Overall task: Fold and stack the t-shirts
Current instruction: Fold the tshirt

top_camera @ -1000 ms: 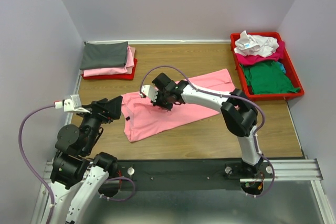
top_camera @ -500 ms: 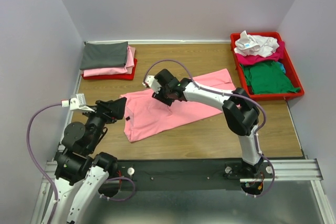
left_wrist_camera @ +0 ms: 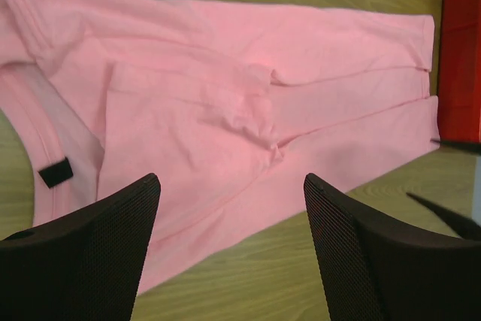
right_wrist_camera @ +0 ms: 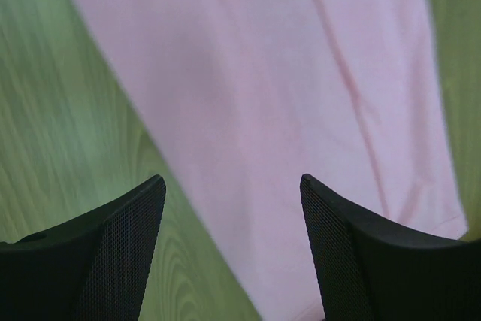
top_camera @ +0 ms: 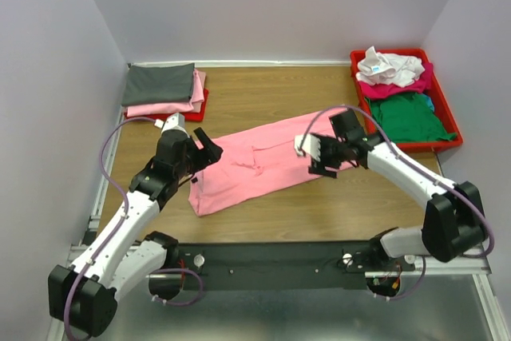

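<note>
Pink t-shirt [top_camera: 255,161]: long strip, apparently folded lengthwise, mid-table [top_camera: 319,213]. Left gripper [top_camera: 201,149] at collar end, right gripper [top_camera: 317,157] at hem end; both spread wide, empty. Step: folding. Next: probably regrasp one end, fold crosswise.

Even soft light, faint shadows; right wrist view blurry, pink t-shirt [right_wrist_camera: 248,73] unfocused

R wrist: pink tee [right_wrist_camera: 263,95] blurred, cut off at top | neck tag [left_wrist_camera: 55,173] not in view
</note>
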